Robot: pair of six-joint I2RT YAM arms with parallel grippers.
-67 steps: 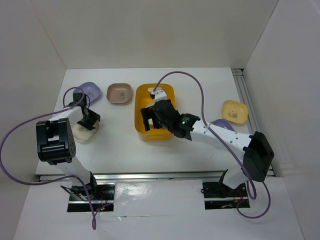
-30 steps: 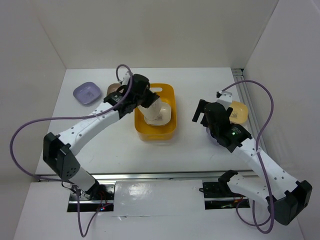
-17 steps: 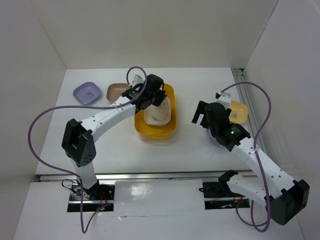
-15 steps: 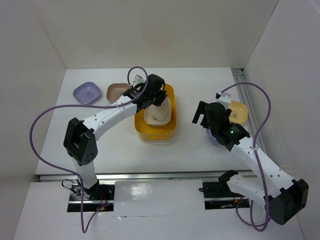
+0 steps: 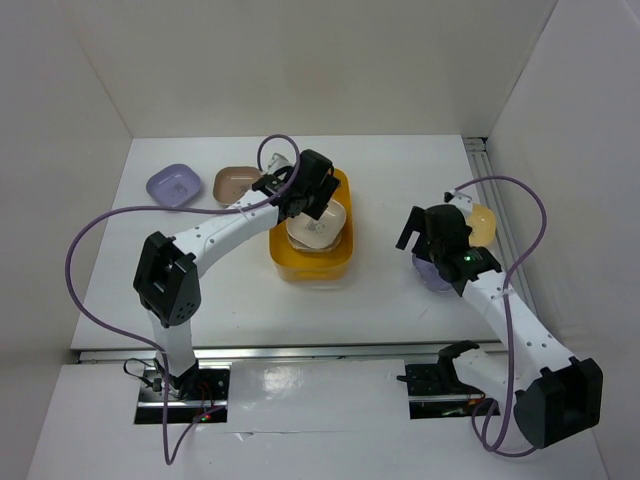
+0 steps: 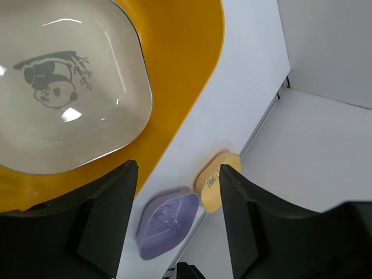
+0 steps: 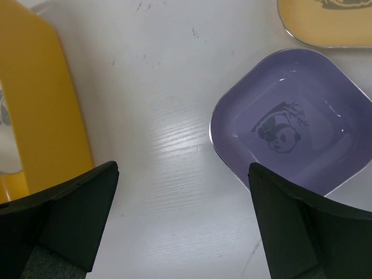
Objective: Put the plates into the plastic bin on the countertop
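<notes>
Plates: cream plate [image 6: 64,87] lay in the plastic bin [image 6: 186,58]; lavender plate [image 7: 290,125] sat on the bench [image 7: 163,104].
Left tool [image 6: 177,174]: I saw it parted above the cream plate, holding nothing.
Right tool [image 7: 183,174]: wide apart over the lavender plate.

Cream plate [image 6: 64,87] and lavender plate [image 7: 290,128] look glossy; plastic bin [image 6: 180,70] smooth; countertop [image 7: 163,116] matt white.

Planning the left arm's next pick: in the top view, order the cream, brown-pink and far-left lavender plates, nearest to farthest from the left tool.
1. cream plate, in the plastic bin, right under the left tool.
2. brown-pink plate, just left of the bin.
3. lavender plate, far left.
</notes>
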